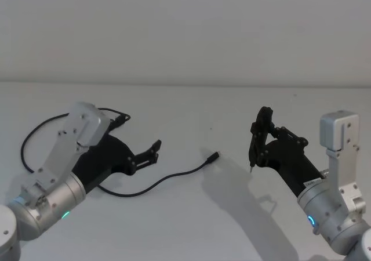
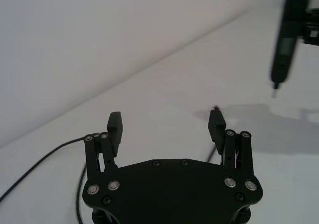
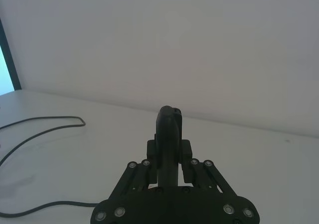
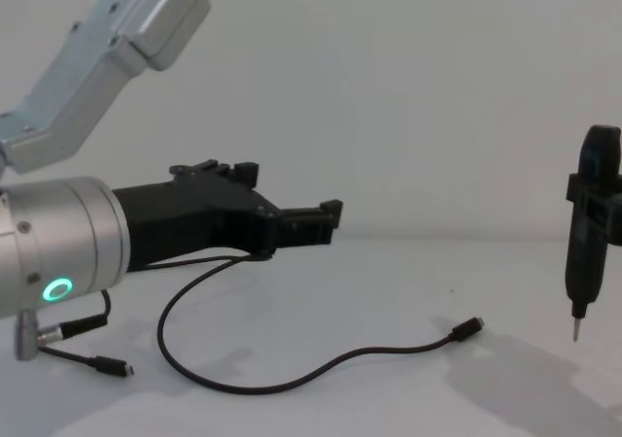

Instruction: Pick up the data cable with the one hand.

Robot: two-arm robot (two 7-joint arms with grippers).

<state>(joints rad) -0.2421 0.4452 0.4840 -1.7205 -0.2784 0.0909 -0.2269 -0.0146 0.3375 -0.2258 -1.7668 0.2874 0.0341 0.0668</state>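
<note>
The data cable [image 1: 185, 171] is a thin black cord lying on the white table, looping from a plug [image 4: 469, 327] near the middle round to the far left [image 2: 70, 143]. Part of its loop also shows in the right wrist view [image 3: 55, 117]. My left gripper [image 1: 153, 151] hovers a little above the table over the cable's middle stretch. It is open with nothing between its fingers [image 2: 167, 122], and it points toward the table's centre [image 4: 292, 189]. My right gripper [image 1: 258, 148] stands apart at the right, shut on a slim dark upright tool [image 3: 169, 134] with a pointed tip [image 4: 575, 338].
The white table [image 1: 191, 226] meets a plain pale wall behind it. A short black lead with a silver barrel connector [image 4: 58, 330] hangs under my left wrist. Bare tabletop lies between the cable's plug and the right arm.
</note>
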